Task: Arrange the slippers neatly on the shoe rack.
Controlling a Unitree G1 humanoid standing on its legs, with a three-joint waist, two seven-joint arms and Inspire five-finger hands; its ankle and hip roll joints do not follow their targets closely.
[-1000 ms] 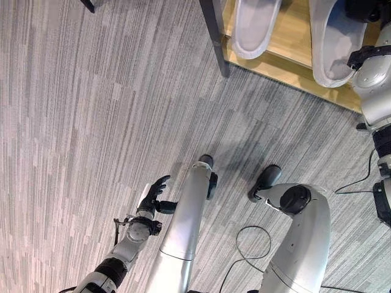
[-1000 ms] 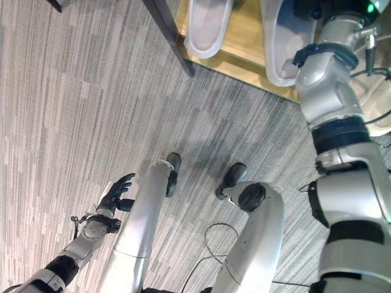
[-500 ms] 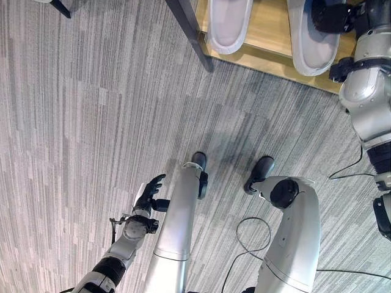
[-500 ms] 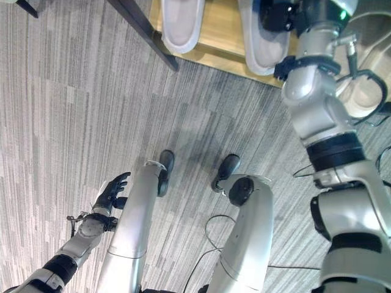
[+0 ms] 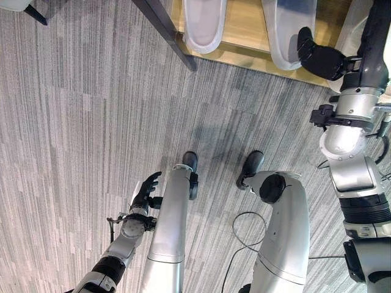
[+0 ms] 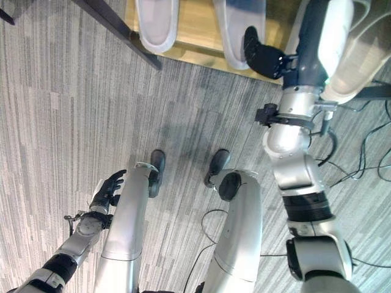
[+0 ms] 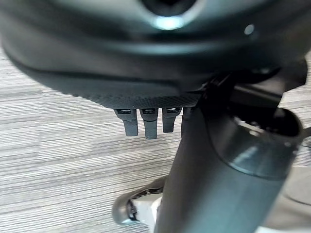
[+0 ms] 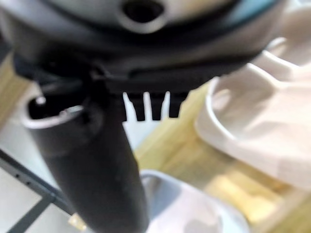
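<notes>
Two white slippers lie side by side on the wooden shelf of the shoe rack, the left slipper and the right slipper. My right hand hovers by the right slipper's heel end with straight fingers and holds nothing. The right wrist view shows its fingertips above the wood, with a white slipper below them and a further pale slipper beside it. My left hand hangs low over the carpet, fingers relaxed and empty.
The rack's dark metal leg slants down at the shelf's left corner. Grey striped carpet spreads in front of the rack. A pale slipper-like shape sits at the far right, beside my right arm.
The camera has shifted right and the rack sits further left in the picture. My right hand has drawn back from on top of the right slipper to its heel end. The left hand stays put.
</notes>
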